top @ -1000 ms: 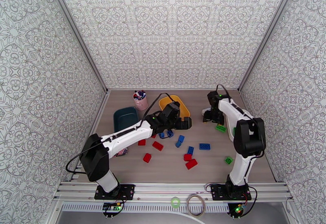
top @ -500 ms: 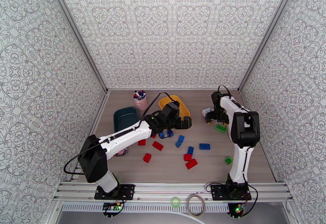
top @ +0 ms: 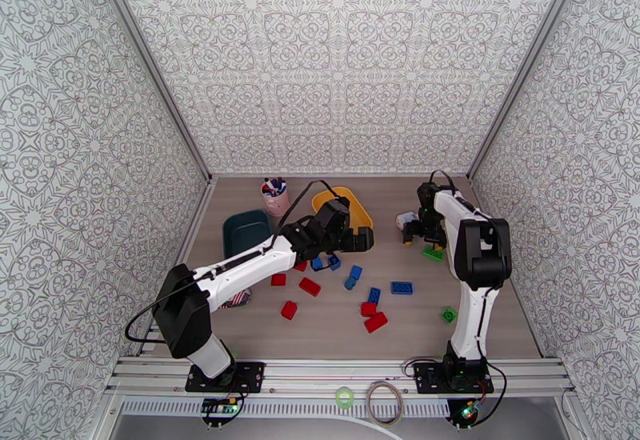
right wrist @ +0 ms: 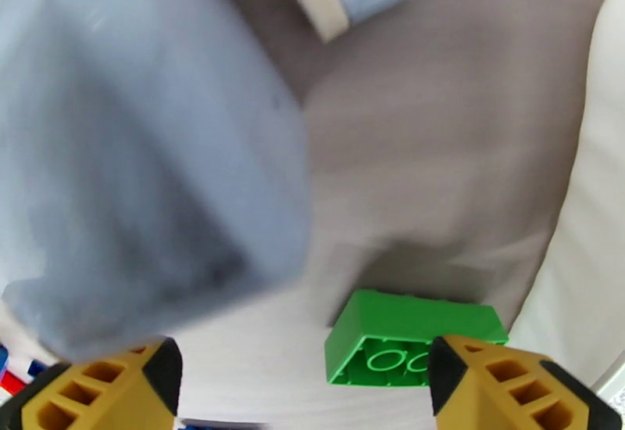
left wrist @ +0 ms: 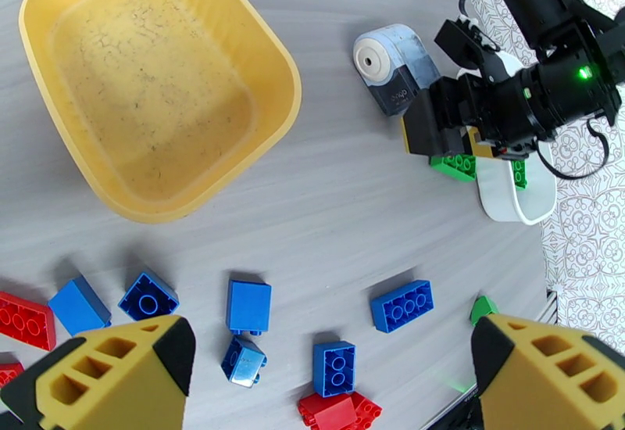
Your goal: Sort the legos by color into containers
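Overhead from behind; wrist views downward, sharing green lego (right wrist: 406, 342); right blurry, probably nearest.

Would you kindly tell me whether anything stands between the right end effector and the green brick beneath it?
Nothing visible does. The green brick lies on the table under the open right end effector; the grey object sits beside it, not over it.

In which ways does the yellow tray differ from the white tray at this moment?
The yellow tray is bare inside, while the white tray holds a green lego. The yellow tray lies almost wholly uncovered; the white tray is partly covered by the right arm. Both are shallow, rounded and stand open side up on the table.
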